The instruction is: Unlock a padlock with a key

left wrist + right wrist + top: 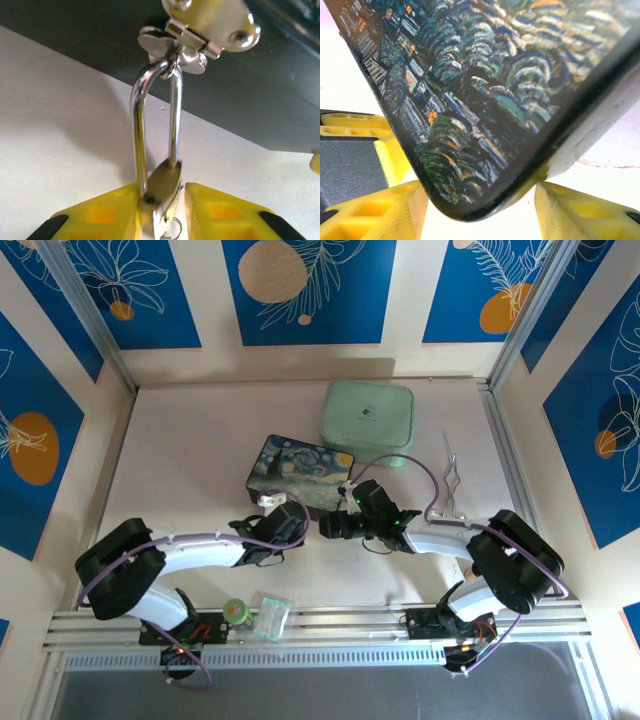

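Yellow fingers (pixel 100 215) of my left gripper (pixel 161 191) stand close on either side of the padlock (pixel 162 197), whose brass body sits edge-on between them. I cannot tell whether they press it or merely flank it. From the body the silvery shackle (pixel 142 125) rises through the eye of the brass latch (pixel 215 22) on the painted box (pixel 485 90), so the padlock hangs at the box's side, over the table (pixel 60 110). Both shackle legs appear to meet the body, so I judge the lock not yet opened.

My right gripper (pixel 481 200) is clamped across a corner of the same box, with a finger (pixel 580 215) against each side. I read that as steadying it.

The step in hand, as I judge it, is presenting the padlock for the key. Something small and ring-like glints under the body, too cropped to name. Next, the key must be lined up with the keyway and turned while the body is kept from swinging on the latch. A slack hold would let it twist away.

The left wrist view gives shackle, latch and body up close. The right wrist view gives the box's swirling night-sky lid and my hold on its corner. In the overhead view the padlock is too small to tell, but the layout is plain: both arms meet at the box's near edge, a mint-green case (pixel 368 423) lies beyond it, and a bent wire (pixel 451 480) lies well off to the right.
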Tool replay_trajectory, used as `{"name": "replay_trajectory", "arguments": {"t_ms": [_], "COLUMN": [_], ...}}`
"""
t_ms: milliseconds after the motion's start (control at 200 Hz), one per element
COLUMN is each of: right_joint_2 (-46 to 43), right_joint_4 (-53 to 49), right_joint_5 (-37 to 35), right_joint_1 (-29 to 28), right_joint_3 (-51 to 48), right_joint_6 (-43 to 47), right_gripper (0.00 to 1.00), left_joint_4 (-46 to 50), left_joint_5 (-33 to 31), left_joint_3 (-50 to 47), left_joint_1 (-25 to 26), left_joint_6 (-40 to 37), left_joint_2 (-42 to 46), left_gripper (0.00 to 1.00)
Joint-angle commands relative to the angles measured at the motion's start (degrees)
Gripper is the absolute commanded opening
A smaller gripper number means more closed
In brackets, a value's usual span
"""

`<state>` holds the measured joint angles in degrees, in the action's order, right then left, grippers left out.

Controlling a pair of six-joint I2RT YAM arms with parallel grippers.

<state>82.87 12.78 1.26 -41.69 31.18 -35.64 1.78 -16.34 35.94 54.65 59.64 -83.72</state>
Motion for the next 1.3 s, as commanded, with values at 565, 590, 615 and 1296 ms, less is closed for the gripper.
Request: {"name": "replay_trajectory", "arguments": {"t_ms": [565, 590, 615, 1296], "right_joint_2": [0.6, 0.5, 0.4, 0.6], "right_joint_4": [0.9, 0.7, 0.5, 0.0], "right_joint_5": [-0.4, -0.4, -0.4, -1.4], "right_joint_1": [-0.5, -0.5, -0.5, -0.5], "right_joint_3": [0.0, 0.0, 0.1, -0.2], "right_joint_6": [-0.2, -0.1, -0.1, -0.5], "right_gripper": [0.59, 0.59, 0.59, 0.58], "left_joint_4": [16.6, 18.4, 19.9, 30.7], "left_joint_5": [-5.7, -6.4, -7.0, -12.1], "left_joint_3": [5.7, 6.5, 7.2, 16.9], "left_joint_1": [0.7, 0.7, 0.7, 3.1], "left_joint_6": [-3.1, -3.6, -4.1, -9.9], "left_joint_2": [0.4, 0.5, 0.6, -11.4], "left_gripper": [0.08, 0.08, 0.08, 0.14]}}
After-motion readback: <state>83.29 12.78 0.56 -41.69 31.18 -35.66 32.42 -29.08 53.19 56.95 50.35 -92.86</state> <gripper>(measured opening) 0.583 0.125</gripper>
